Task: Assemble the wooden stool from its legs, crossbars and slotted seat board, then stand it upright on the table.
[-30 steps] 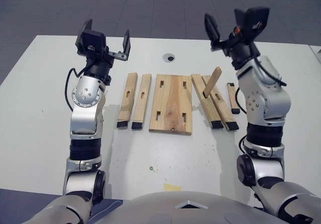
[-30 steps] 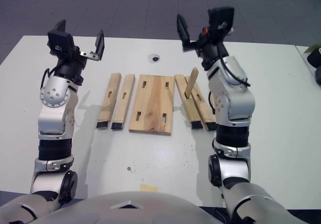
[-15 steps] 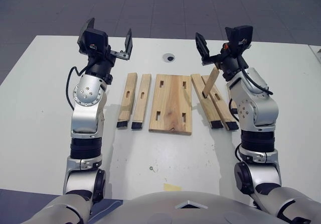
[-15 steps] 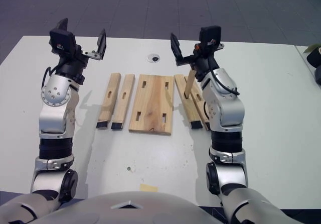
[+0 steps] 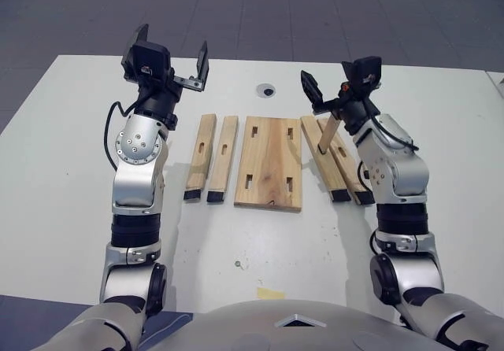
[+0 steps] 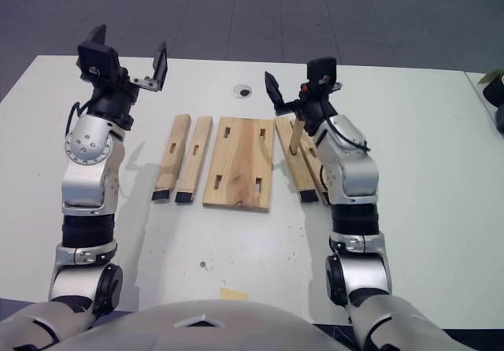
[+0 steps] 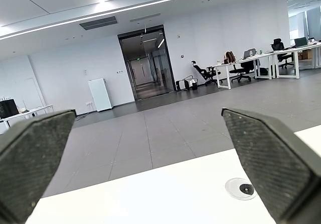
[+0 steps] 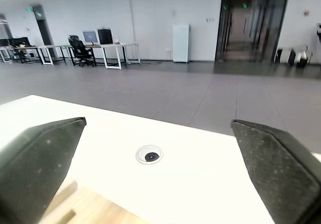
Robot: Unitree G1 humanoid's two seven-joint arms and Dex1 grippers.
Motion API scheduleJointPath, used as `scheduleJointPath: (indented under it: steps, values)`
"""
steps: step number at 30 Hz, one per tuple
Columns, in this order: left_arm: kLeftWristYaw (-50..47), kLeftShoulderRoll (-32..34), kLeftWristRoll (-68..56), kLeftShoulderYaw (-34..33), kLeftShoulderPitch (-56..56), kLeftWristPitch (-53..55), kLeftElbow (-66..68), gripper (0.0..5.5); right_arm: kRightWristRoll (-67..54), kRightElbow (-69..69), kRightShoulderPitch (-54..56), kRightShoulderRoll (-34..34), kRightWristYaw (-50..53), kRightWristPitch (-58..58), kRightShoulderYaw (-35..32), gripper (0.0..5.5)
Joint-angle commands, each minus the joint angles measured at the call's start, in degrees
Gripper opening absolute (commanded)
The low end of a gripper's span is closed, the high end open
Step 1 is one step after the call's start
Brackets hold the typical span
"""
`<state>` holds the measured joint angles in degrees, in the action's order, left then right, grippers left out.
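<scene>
While both arms hang raised over the far half of the table (image 5: 71,131), neither holds anything

left gripper (image 5: 172,54): spread wide, only air between its fingers (image 7: 30,158), up beyond the far ends of the left pair of legs (image 5: 200,156) and a bit to their left

right gripper (image 5: 334,83): also spread wide, just above the top end of the crossbar (image 5: 331,128); can't tell if a finger touches it, not clamped on it

seat board (image 5: 269,162): flat mid-table, four slots facing up, sitting between the two leg pairs

left pair of legs: flat, side by side, roughly parallel, just beside the board's left edge with a gap, dark tips toward the robot, one slot visible in each

right pair of legs (image 5: 346,162): flat, touching each other, just right of the board, skewed slightly so the near ends drift right

crossbar: stands tilted, lower end on the inner right leg, top leaning right; can't tell if it is seated in the slot

cable port (image 5: 268,90): in the tabletop beyond the board's far edge; right wrist view has it between that gripper's fingers
</scene>
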<state>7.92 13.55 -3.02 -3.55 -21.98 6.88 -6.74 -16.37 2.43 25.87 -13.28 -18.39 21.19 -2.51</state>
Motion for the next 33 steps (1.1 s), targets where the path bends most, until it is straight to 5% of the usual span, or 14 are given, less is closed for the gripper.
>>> scheduleJointPath:
  steps: [1, 16, 25, 33]
  values:
    - [-0.8, -1.6, -0.4, -0.1, 1.5, 1.1, -0.3, 5.4, 3.7, 8.0, -4.2, -1.5, -1.9, -1.4, 2.3, 5.37]
    - [-1.6, -3.9, -0.8, -0.1, 5.0, 0.8, -2.3, 5.4, -17.1, -8.0, 6.1, -4.3, -8.1, -1.1, -13.3, 5.37]
    - [-0.5, 0.1, -0.4, -4.2, 7.4, 0.8, -4.6, 5.4, -15.6, -20.5, -23.5, -7.5, -12.8, 2.1, -8.4, 5.37]
    - [1.9, 4.1, 0.3, -5.4, 8.8, 1.3, -4.1, 5.4, -11.1, -26.8, -35.5, -7.5, -9.1, 6.7, -1.0, 5.37]
